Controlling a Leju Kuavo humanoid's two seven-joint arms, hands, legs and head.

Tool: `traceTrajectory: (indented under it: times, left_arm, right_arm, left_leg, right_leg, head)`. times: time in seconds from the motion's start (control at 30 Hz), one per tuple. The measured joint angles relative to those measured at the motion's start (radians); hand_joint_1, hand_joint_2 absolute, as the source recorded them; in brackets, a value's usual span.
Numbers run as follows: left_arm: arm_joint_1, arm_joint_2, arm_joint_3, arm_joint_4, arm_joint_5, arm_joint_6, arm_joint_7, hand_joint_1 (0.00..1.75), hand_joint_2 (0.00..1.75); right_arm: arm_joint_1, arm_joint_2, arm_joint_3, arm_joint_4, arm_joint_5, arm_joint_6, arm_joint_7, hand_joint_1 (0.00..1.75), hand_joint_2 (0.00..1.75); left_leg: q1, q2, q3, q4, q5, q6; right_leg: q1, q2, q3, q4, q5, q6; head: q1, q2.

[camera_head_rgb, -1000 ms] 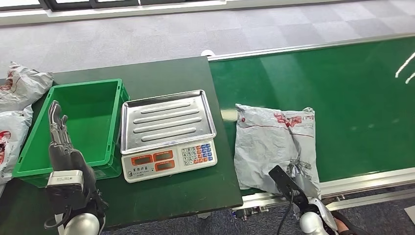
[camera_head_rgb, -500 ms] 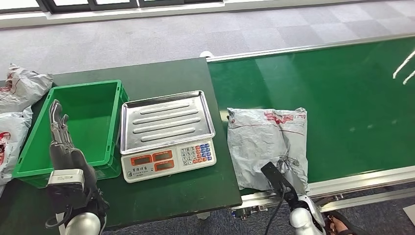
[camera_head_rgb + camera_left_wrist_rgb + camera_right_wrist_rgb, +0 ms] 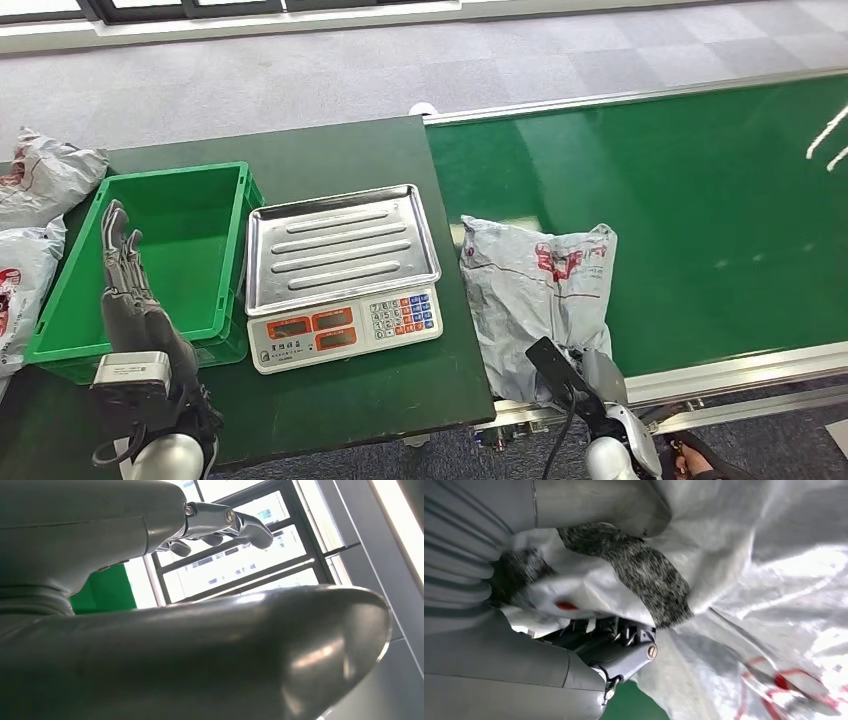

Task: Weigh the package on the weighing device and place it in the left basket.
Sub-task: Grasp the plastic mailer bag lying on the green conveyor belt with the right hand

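A crumpled grey package [image 3: 535,290] with red print lies at the conveyor's left end, its left edge touching the table beside the scale [image 3: 342,245]. The scale has a bare steel tray and a keypad. My right hand [image 3: 590,375] grips the package's near edge. In the right wrist view the thumb and dark fingers [image 3: 619,652] pinch a fold of the package [image 3: 749,580]. My left hand [image 3: 130,290] is raised over the near side of the green basket [image 3: 175,170], fingers straight and holding nothing. In the left wrist view the left hand [image 3: 215,522] is seen against windows.
Two more grey packages [image 3: 45,175] [image 3: 20,290] lie on the floor side, left of the basket. The green conveyor belt [image 3: 700,200] stretches right, with a metal rail [image 3: 720,375] along its near edge. The dark green table [image 3: 350,150] carries the basket and the scale.
My right hand has drawn the package left along the belt toward the scale, and the package has bunched up. My left hand has stayed where it was.
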Motion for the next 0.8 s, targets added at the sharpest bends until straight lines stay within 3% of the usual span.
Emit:
traceTrajectory:
  times: [0.23,0.43,0.8]
  left_arm:
    - [0.005,0.000,0.000,-0.020,-0.002,-0.002,-0.019,0.00,0.00]
    - [0.014,0.000,0.000,-0.032,-0.004,-0.002,-0.025,0.00,0.00]
    - [0.026,-0.011,0.000,-0.047,-0.012,-0.006,-0.034,0.00,0.00]
  right_arm:
    - [0.038,0.002,-0.003,-0.141,0.051,-0.114,-0.023,1.75,1.75]
    - [0.053,0.002,-0.009,-0.236,0.092,-0.146,-0.015,1.75,1.75]
    - [0.014,0.002,-0.010,-0.480,0.482,-0.268,0.051,1.75,1.75]
  left_leg:
    - [0.000,0.000,-0.001,0.000,0.000,0.000]
    - [0.000,0.000,-0.001,0.000,0.000,0.000]
    - [0.000,0.000,-0.002,0.000,0.000,0.000]
  right_leg:
    - [0.000,0.000,0.000,0.000,0.000,0.000]
    - [0.000,0.000,-0.001,0.000,0.000,0.000]
    - [0.000,0.000,-0.001,0.000,0.000,0.000]
  head:
    - [0.000,0.000]
    - [0.000,0.000]
    - [0.000,0.000]
